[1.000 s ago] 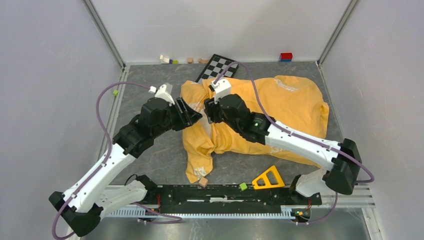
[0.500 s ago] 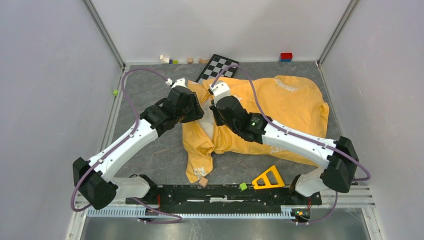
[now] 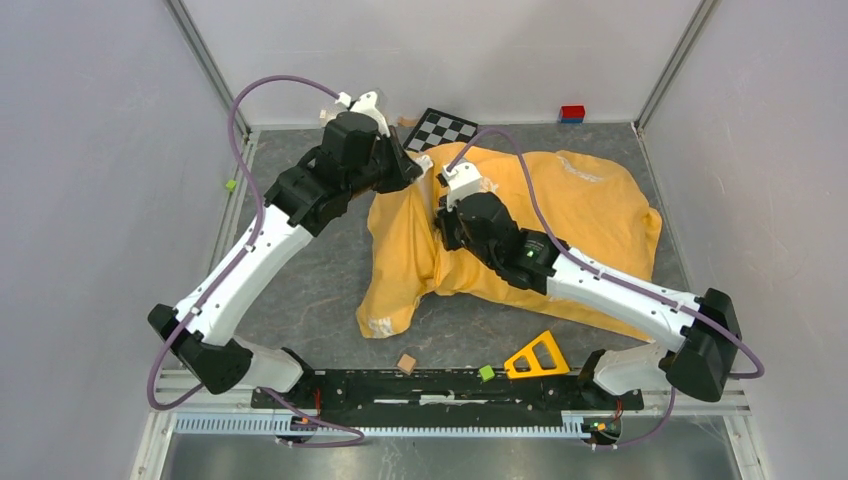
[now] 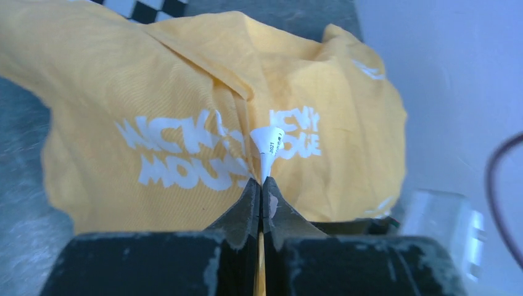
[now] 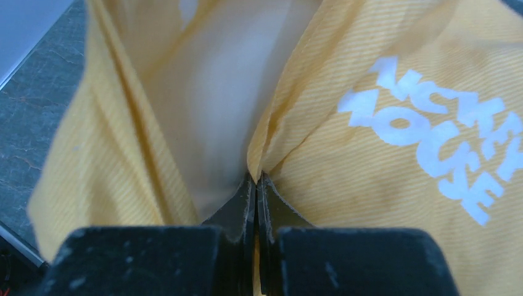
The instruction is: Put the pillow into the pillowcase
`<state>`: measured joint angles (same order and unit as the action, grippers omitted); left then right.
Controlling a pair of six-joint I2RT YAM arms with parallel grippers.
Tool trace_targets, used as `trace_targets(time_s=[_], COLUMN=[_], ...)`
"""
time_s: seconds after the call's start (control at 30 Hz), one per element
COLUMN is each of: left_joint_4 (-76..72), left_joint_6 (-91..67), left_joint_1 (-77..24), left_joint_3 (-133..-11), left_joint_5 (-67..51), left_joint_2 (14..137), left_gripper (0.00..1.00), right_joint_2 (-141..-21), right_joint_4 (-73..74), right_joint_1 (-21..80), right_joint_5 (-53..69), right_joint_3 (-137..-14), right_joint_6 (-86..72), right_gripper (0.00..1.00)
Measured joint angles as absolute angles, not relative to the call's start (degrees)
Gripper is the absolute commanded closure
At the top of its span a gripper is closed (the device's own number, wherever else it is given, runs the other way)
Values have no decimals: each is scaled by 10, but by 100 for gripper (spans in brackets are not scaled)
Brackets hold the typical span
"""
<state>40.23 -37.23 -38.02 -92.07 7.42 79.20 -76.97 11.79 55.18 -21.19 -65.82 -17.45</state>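
pillow (image 5: 210,105): only pale strip visible through opening, right wrist view; from above mostly covered by pillowcase (image 3: 580,215).
left gripper (image 4: 259,184), right gripper (image 5: 256,179): tips not distinguishable from above, under own wrist housings.
white tag (image 4: 269,140): print too small to read, except 2021.
pale boxy object (image 4: 441,216), lower right of left wrist view: blurred, unidentifiable.
checkerboard (image 3: 450,128) partly behind left arm (image 3: 250,260).

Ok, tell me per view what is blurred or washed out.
Top external: sharp, evenly lit, soft shadows. Left wrist: white lettering on the orange-yellow fabric pillowcase readable, right edge hazy. Right wrist: near black fingers soft, fabric inside washed pale.
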Motion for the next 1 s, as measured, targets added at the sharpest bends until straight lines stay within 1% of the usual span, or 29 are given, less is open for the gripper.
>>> trace_targets(time_s=[0.1, 0.2, 0.4, 0.43, 0.5, 0.6, 0.7, 0.77, 0.8, 0.9, 1.0], left_joint_4=[383, 330, 127, 92, 32, -43, -83, -83, -79, -57, -46], left_joint_6=[-375, -395, -498, -516, -538, -571, -608, -635, -643, -653, -655], left_joint_1=[-380, -378, -373, -373, -373, -375, -380, -380, -380, -381, -382], left_joint_3=[-931, -857, -537, -506, -482, -485, -491, -495, -499, -518, -522], left_joint_5=[25, -13, -79, -90, -97, -92, -68, -44, -37, -28, -26], left_joint_2=[806, 807, 813, 819, 833, 862, 886, 890, 892, 894, 883], left_gripper=[98, 98, 98, 98, 98, 98, 98, 98, 95, 72, 59], right_joint_2=[-770, -764, -720, -716, -717, -745, -786, -802, -806, -812, -792], right_joint_4=[109, 97, 95, 97, 105, 121, 139, 147, 149, 155, 136], right_joint_1=[540, 530, 524, 524, 527, 544, 570, 577, 577, 573, 559], right_joint_5=[-203, -198, -192, -187, -166, -140, -121, -110, -105, -94, -80], right_joint_3=[-645, -631, -607, -609, -624, -681, -748, -760, -760, -758, -727], right_joint_6=[-183, -194, -208, -208, -208, -207, -200, -197, -197, -197, -198], right_gripper=[100, 100, 100, 100, 100, 100, 100, 100, 100, 100, 100])
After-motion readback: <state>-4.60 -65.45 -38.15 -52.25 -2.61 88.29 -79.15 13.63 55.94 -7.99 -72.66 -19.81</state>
